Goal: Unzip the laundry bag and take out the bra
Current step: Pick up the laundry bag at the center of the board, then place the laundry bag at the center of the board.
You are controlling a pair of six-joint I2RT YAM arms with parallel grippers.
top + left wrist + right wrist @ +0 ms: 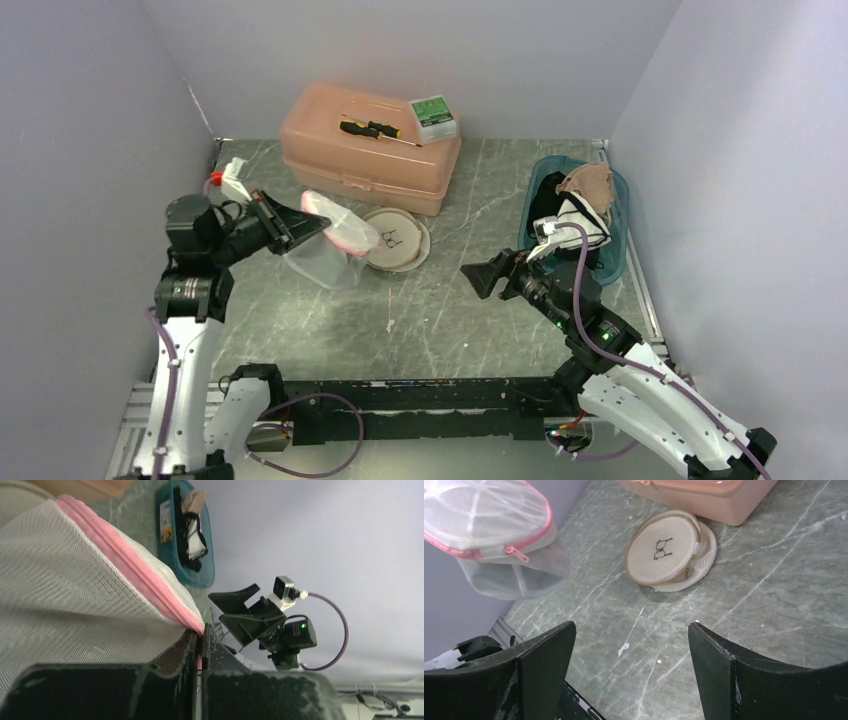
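Observation:
A white mesh laundry bag point(335, 245) with a pink zipper hangs above the table at the left. My left gripper point(318, 222) is shut on its pink zipper edge, as the left wrist view point(202, 637) shows with the bag's mesh point(75, 580) beside the fingers. In the right wrist view the bag point(484, 515) shows its pink zipper pull point(516, 553), and the zipper looks closed along the visible side. I cannot make out a bra inside the bag. My right gripper point(475, 275) is open and empty over the table's middle right, its jaws wide apart point(631, 625).
A round beige mesh pouch point(393, 238) lies on the table right of the bag, also in the right wrist view point(666, 547). A pink plastic box point(370, 145) at the back holds two screwdrivers point(370, 128) and a small green box point(432, 115). A blue bin point(615, 245) of clothes stands at the right.

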